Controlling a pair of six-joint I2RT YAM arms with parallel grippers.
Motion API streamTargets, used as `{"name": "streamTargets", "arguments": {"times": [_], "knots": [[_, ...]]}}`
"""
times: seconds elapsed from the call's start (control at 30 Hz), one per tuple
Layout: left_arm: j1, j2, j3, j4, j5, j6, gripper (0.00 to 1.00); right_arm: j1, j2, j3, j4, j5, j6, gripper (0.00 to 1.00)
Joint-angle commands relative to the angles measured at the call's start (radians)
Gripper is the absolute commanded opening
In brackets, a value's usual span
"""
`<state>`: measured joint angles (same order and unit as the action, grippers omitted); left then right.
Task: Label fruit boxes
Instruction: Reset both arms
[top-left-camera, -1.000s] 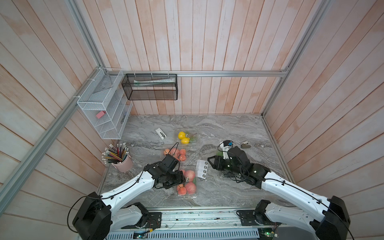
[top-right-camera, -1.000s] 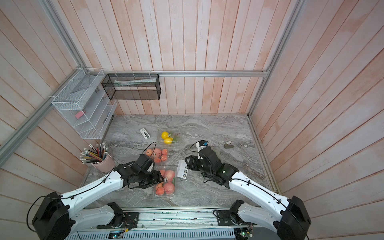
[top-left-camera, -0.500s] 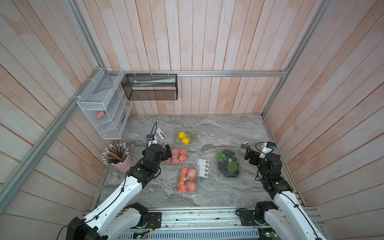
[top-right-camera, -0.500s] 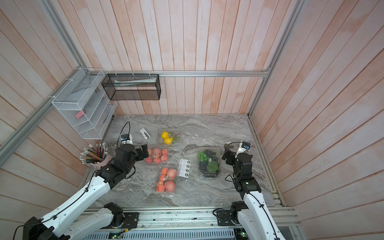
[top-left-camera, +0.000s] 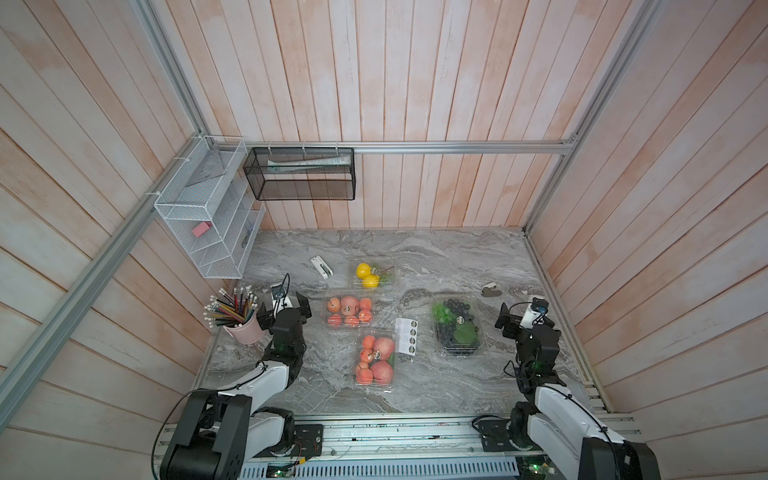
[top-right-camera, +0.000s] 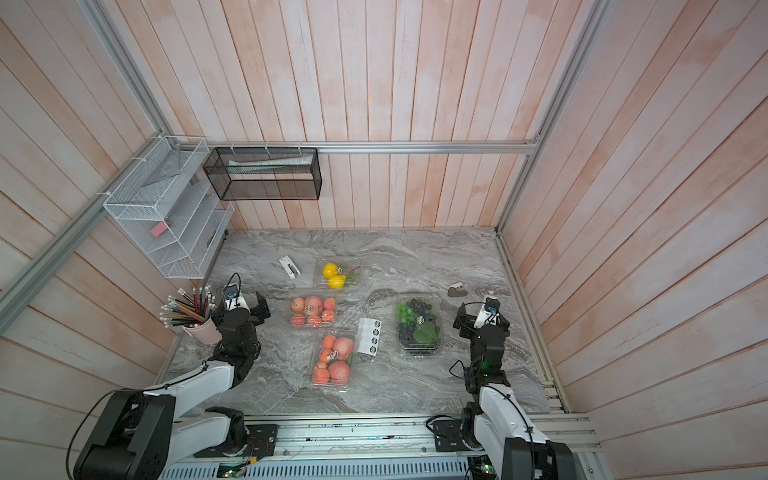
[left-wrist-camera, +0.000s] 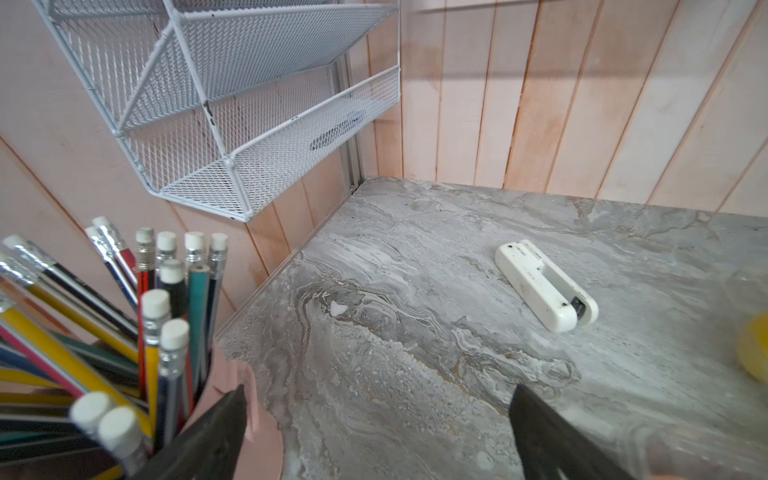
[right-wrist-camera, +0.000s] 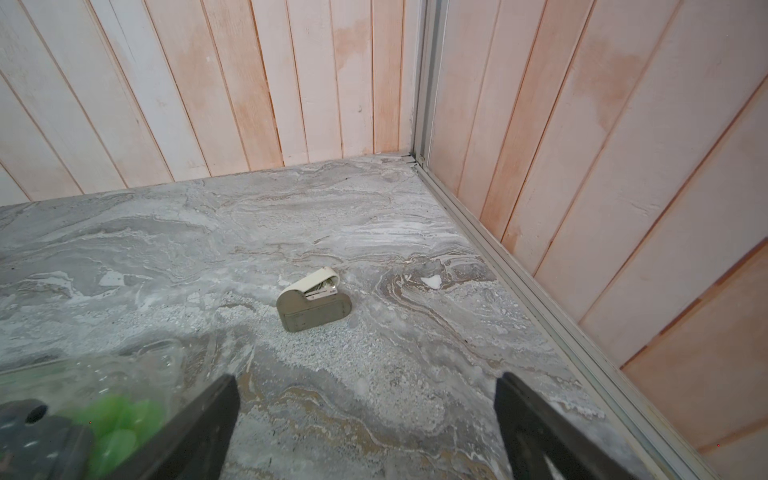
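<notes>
Table (top-left-camera: 415, 257) keeps everything central, within both arms' reach. Left gripper (top-left-camera: 284, 309) and right gripper (top-left-camera: 521, 320) hang at its sides, jaws wide and empty, likely because the grape box (top-left-camera: 457, 328), apple boxes (top-left-camera: 348, 311) (top-left-camera: 375, 359) and yellow-fruit box (top-left-camera: 371, 274) already seem stickered. The sheet (top-left-camera: 406, 336) lies between them.

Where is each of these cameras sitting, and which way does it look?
Top views: high above the robot's side, looking down on the table; left arm and right arm show.
Left wrist: on that left arm, facing pencil cup and white stapler; open left gripper shows.
Right wrist: on the right arm, facing the far corner and beige device; open right gripper shows.
Shared: stapler and device also appear in both top views.
</notes>
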<state>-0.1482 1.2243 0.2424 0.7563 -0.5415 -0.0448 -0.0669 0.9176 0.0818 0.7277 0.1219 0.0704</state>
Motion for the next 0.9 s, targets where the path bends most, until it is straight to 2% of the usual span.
{"name": "streamTargets", "arguments": {"times": [0.0,0.27,0.43,0.47,0.57,0.67,0.77,0.83,0.87], "knots": [[0.037,0.078,-0.07,0.36,0.15,0.008,1.0,-0.008,0.056,-0.038,0.241,-0.038,-0.017,0.98],[0.042,0.414,-0.118,0.825,0.263,0.114,1.0,-0.008,0.339,-0.041,0.596,-0.124,-0.005,0.98],[0.074,0.366,-0.035,0.595,0.276,0.065,1.0,-0.008,0.539,0.006,0.759,-0.148,-0.009,0.98],[0.082,0.351,-0.002,0.499,0.3,0.051,1.0,-0.008,0.582,0.014,0.78,-0.161,-0.016,0.98],[0.146,0.343,0.014,0.457,0.359,-0.007,1.0,-0.008,0.678,0.01,0.903,-0.174,-0.013,0.98],[0.148,0.343,0.009,0.465,0.362,-0.007,1.0,-0.008,0.614,0.056,0.71,-0.189,-0.031,0.98],[0.147,0.342,0.009,0.466,0.361,-0.006,1.0,-0.008,0.654,0.1,0.698,-0.248,-0.043,0.98],[0.148,0.343,0.008,0.469,0.36,-0.003,1.0,-0.008,0.632,0.132,0.591,-0.237,-0.052,0.98],[0.146,0.342,0.008,0.467,0.36,-0.004,1.0,-0.008,0.639,0.133,0.601,-0.23,-0.043,0.98]]}}
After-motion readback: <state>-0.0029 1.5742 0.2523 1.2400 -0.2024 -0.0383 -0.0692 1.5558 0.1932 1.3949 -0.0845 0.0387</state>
